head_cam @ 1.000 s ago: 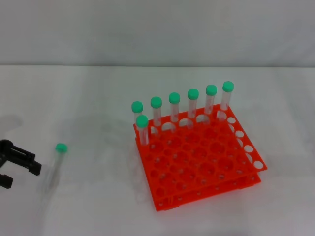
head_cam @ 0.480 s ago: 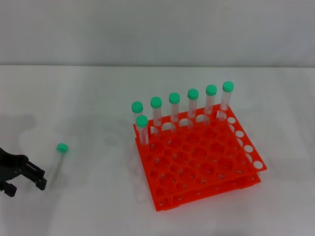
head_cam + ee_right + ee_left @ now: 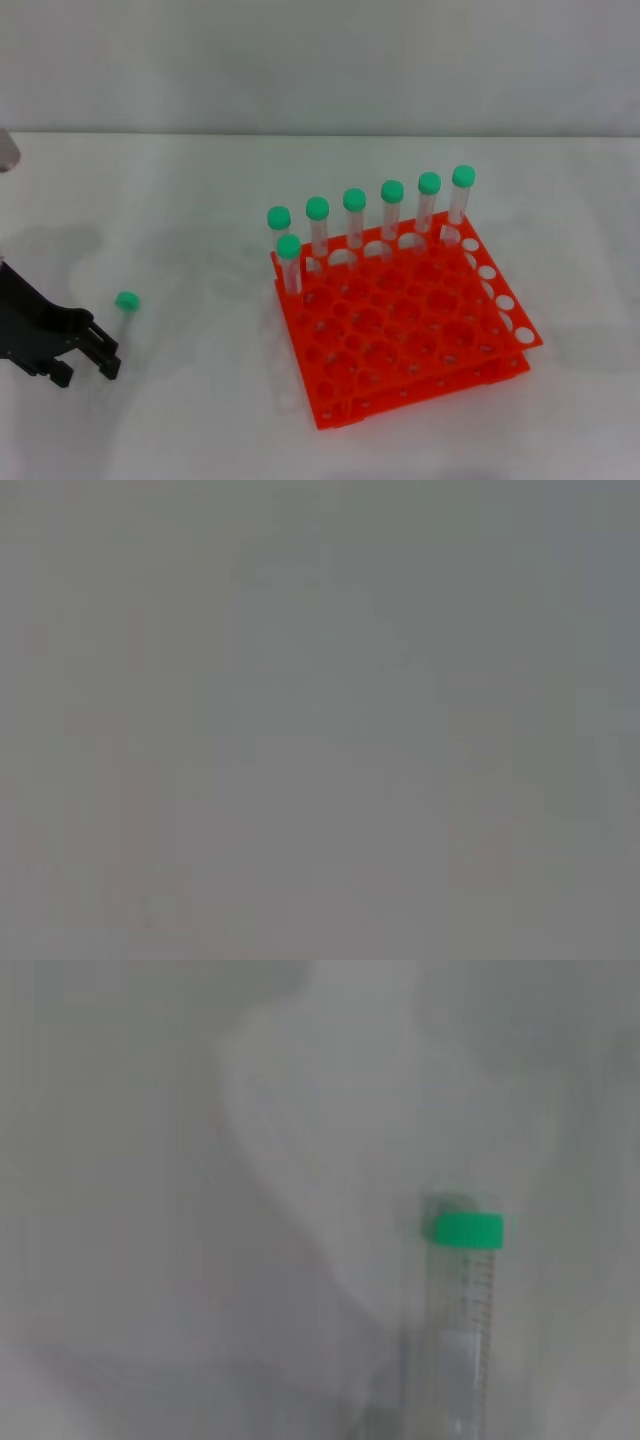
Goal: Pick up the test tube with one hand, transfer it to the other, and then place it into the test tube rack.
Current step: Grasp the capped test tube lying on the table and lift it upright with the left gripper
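The test tube [image 3: 121, 318] lies flat on the white table at the left, its green cap toward the far side. It also shows in the left wrist view [image 3: 462, 1300]. My left gripper [image 3: 84, 368] is low over the table, just to the near left of the tube's lower end. Its jaws are open and hold nothing. The orange-red test tube rack [image 3: 420, 385] stands to the right of centre. My right gripper is out of view, and the right wrist view shows only plain grey.
Several green-capped tubes [image 3: 354, 218] stand upright along the rack's far row, and one more [image 3: 289, 262] stands at its left edge. Bare white table lies between the loose tube and the rack.
My left gripper has moved right and down, from the left edge of the view to just beside the lying tube's lower end. The tube and rack have not moved.
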`<state>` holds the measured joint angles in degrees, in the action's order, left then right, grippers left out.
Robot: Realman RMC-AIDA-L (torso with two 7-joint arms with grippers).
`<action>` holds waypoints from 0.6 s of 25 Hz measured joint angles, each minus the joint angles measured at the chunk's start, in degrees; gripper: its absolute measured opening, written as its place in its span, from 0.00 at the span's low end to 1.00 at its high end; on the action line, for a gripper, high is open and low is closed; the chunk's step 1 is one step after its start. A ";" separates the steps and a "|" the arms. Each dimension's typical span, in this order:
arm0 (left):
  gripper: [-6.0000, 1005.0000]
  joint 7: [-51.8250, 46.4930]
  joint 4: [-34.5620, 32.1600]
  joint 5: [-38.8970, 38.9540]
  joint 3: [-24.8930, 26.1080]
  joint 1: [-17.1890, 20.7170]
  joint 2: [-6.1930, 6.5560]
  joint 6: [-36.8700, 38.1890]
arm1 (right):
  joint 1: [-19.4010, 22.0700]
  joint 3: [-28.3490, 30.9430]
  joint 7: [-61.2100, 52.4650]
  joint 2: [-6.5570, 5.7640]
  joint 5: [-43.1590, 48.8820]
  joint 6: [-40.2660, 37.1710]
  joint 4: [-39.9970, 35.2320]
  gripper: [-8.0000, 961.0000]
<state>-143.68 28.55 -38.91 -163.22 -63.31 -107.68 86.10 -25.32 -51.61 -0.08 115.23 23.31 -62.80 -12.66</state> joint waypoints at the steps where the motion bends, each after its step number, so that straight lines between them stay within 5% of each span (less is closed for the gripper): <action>1: 0.66 -0.43 -0.84 -0.18 0.00 -0.10 -0.01 -0.32 | 0.00 0.00 0.00 0.00 0.04 -0.02 0.01 0.85; 15: 0.58 -4.13 -2.07 -2.80 0.01 -1.32 -1.59 -1.84 | -0.05 -0.06 0.51 -0.09 0.17 -0.14 -0.34 0.85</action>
<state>-147.82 26.48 -41.71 -163.21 -64.63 -109.27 84.26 -25.37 -51.67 0.43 115.13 23.48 -62.94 -13.00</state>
